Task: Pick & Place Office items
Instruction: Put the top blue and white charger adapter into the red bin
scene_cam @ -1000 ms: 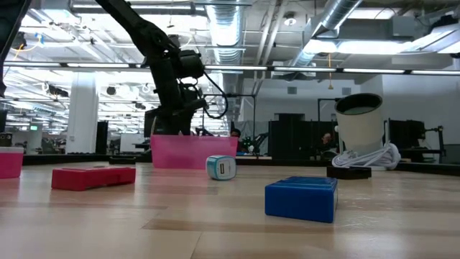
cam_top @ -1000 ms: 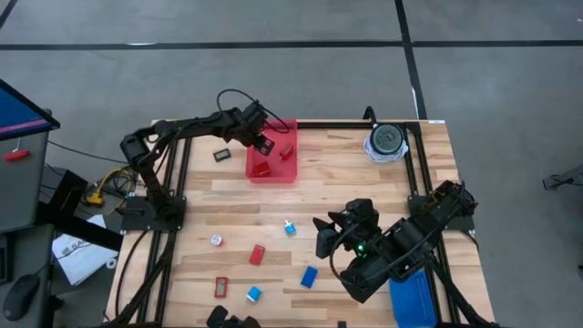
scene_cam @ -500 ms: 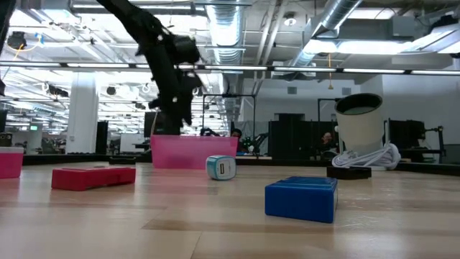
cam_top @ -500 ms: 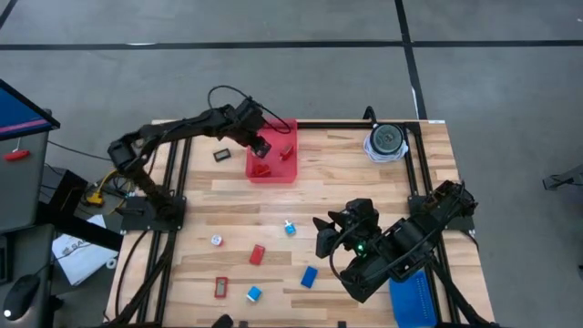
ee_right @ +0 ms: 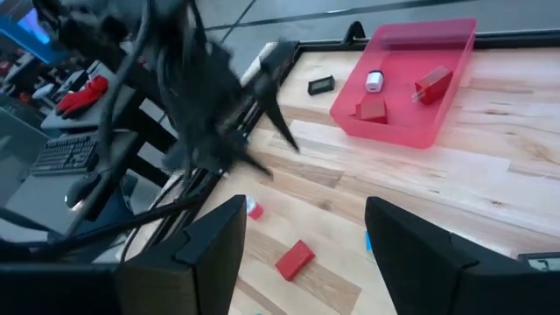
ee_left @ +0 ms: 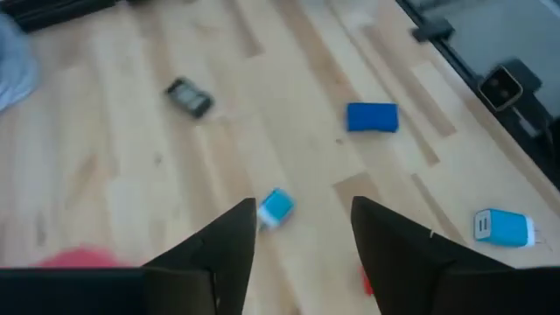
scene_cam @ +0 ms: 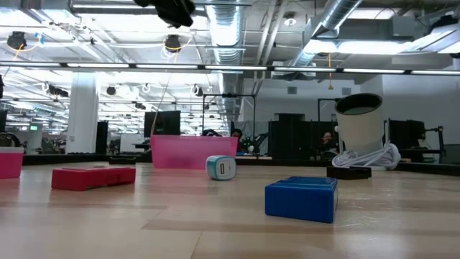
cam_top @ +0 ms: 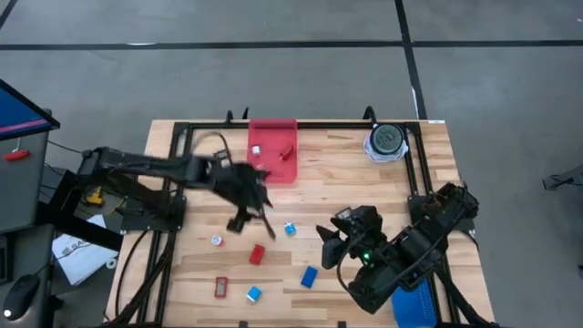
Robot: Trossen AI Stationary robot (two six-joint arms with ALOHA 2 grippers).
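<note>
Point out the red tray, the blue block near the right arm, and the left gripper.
red tray (cam_top: 272, 173): high view, bare floor near its front edge.
blue block (cam_top: 309, 276): high view, middle of its top face.
left gripper (cam_top: 258, 223): high view, midway between its open fingertips.

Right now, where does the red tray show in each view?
High view: red tray at the table's far edge, left of middle.
Low view: the pink wall behind the pale cube.
Right wrist view: far side of the table, with small pieces inside.
Left wrist view: not identifiable.
Shared landmark: the pale cube, nearer than the tray in the high view too.
</note>
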